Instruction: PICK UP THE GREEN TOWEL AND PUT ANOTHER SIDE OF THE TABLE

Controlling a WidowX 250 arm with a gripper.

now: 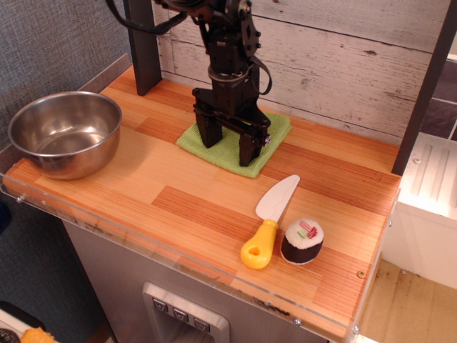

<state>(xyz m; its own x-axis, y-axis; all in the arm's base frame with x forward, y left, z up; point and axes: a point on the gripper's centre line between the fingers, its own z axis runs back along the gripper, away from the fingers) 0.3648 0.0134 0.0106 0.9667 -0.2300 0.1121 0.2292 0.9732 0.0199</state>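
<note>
Green towel [232, 148]: flat ribbed square

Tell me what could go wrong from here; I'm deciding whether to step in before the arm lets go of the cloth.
1. The gripper stands with its fingers spread on the green towel; lifting away could snag the cloth and bunch or drag it.
2. The towel's near corner lies close to the knife; a further slide that way could nudge the blade, and perhaps the sushi piece beside its handle.

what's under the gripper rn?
The green towel lies flat on the table beneath the gripper. Its fingers are over the towel's middle; they are spread and do not pinch it.
</note>
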